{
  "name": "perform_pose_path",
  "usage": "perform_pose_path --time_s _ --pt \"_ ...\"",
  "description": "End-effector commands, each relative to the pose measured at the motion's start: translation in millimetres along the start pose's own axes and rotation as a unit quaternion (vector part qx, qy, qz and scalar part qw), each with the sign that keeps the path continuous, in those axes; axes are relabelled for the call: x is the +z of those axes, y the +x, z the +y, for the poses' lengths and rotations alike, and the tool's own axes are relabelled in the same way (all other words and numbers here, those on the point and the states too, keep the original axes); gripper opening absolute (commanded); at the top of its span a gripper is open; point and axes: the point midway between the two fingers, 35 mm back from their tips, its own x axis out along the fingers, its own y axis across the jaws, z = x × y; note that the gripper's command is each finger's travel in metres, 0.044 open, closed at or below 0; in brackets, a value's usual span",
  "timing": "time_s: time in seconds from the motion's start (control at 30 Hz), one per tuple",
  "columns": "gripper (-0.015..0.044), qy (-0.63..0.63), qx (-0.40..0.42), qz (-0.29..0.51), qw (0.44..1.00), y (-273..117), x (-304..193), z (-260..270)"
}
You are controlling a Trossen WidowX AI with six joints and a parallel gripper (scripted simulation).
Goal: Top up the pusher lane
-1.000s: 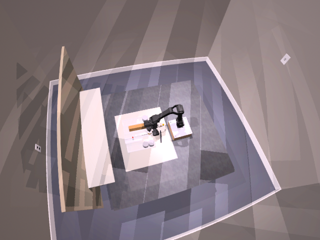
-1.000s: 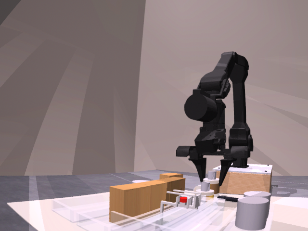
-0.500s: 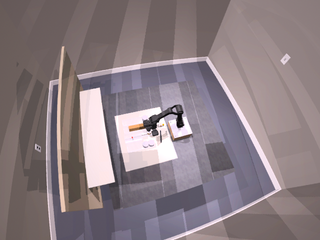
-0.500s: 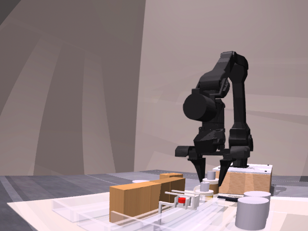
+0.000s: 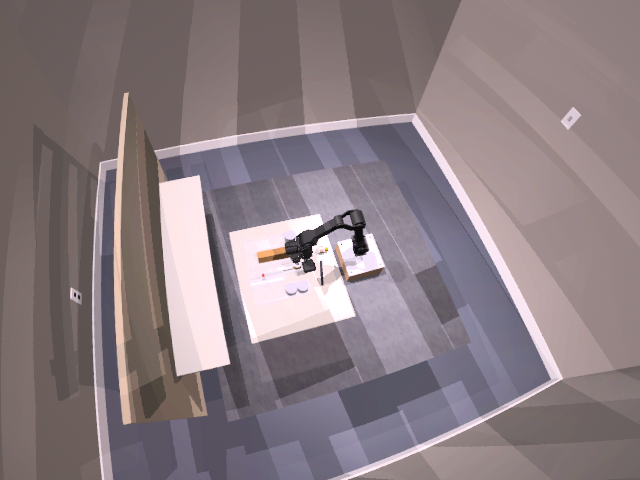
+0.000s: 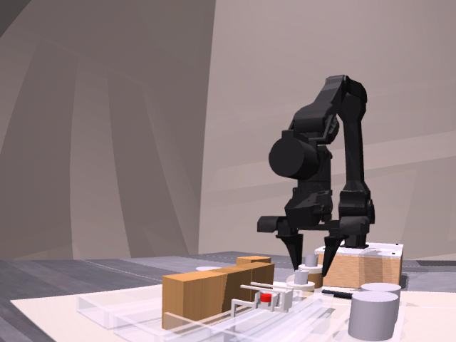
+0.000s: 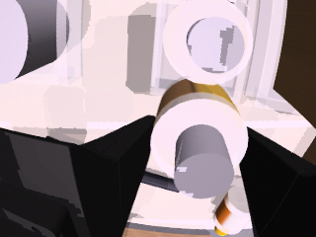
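In the wrist view, we saw the end effector [image 5: 302,252] [image 6: 310,273] [image 7: 197,129] closed around the new jar [image 6: 311,268] [image 7: 197,118], a grey-capped, white-shouldered jar with an amber body, one finger at its nine o'clock and the other at its three o'clock. At twelve o'clock from it stood the lane jar [image 5: 296,267] [image 6: 301,278] [image 7: 217,44], within the clear lane walls [image 6: 92,311]; we could not tell whether the two jars touched, nor whether the new jar's base met any surface. The new jar lay toward the lane's front end, not seated in the row. We noted a small jar with an orange band [image 5: 322,250] [image 7: 227,212] at five o'clock and a black rod [image 5: 321,272] [image 6: 337,293] [image 7: 160,181] at eight. From above, a wooden block [image 5: 271,254] [image 6: 194,298] extended toward nine o'clock from the end effector, and two grey cylinders [image 5: 296,287] [image 6: 373,316] stood at six o'clock on the pale counter [image 5: 279,325] [image 6: 36,296].
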Motion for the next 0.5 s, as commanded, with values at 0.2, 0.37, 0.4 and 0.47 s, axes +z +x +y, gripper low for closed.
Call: perform_pose_path --time_s 0.2,0.37,0.4,0.47 --pt "0.0 0.0 0.0 -0.015 1.0 -3.8 14.2 0.1" --pt "0.0 0.0 0.0 -0.015 1.0 -4.0 16.6 0.1" --pt "0.0 0.0 0.0 -0.015 1.0 -4.1 17.0 0.1" --pt "0.0 0.0 0.0 -0.015 1.0 -4.3 18.0 0.1"
